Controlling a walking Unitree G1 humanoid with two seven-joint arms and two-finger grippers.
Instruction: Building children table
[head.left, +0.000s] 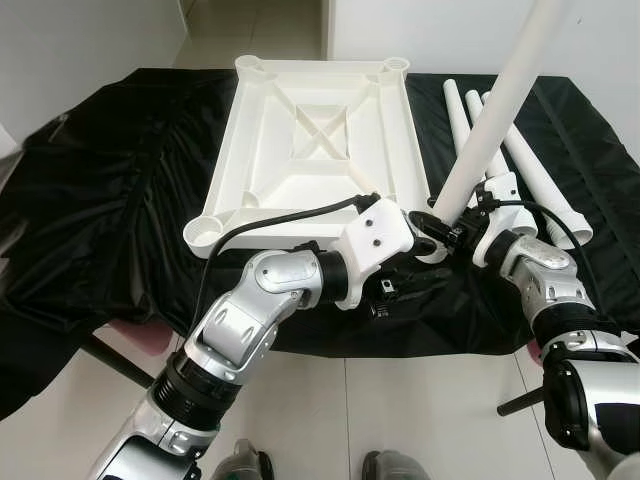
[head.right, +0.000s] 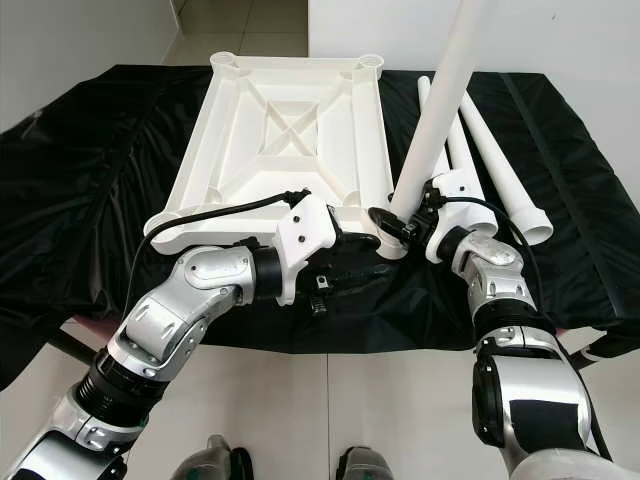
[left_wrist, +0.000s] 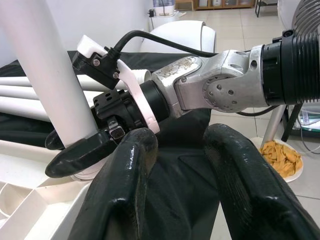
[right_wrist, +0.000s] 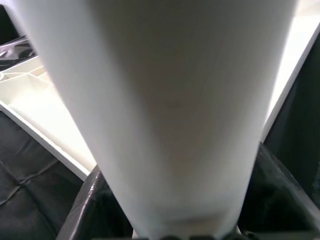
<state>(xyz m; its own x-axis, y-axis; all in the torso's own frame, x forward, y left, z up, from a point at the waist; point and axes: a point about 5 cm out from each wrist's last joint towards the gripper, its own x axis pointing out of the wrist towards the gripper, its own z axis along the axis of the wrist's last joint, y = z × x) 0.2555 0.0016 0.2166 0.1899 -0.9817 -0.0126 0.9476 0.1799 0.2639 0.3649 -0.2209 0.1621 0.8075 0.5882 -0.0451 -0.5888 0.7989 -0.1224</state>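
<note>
The white table top (head.left: 322, 185) lies upside down on a black cloth. My right gripper (head.left: 437, 230) is shut on a white table leg (head.left: 492, 118), which stands tilted over the top's near right corner. In the right wrist view the leg (right_wrist: 170, 110) stands close before the lens, with the table top (right_wrist: 30, 100) behind it. My left gripper (head.left: 408, 282) hovers just in front of that corner, over the cloth, open with nothing in it. The left wrist view shows its fingers (left_wrist: 125, 190) apart and the right gripper's fingertip (left_wrist: 85, 152) against the leg (left_wrist: 45, 65).
Three loose white legs (head.left: 535, 175) lie side by side on the black cloth (head.left: 110, 200) to the right of the top. A socket (head.left: 205, 232) marks the near left corner. On the tiled floor sits a stand's round white base with crumpled orange stuff on it.
</note>
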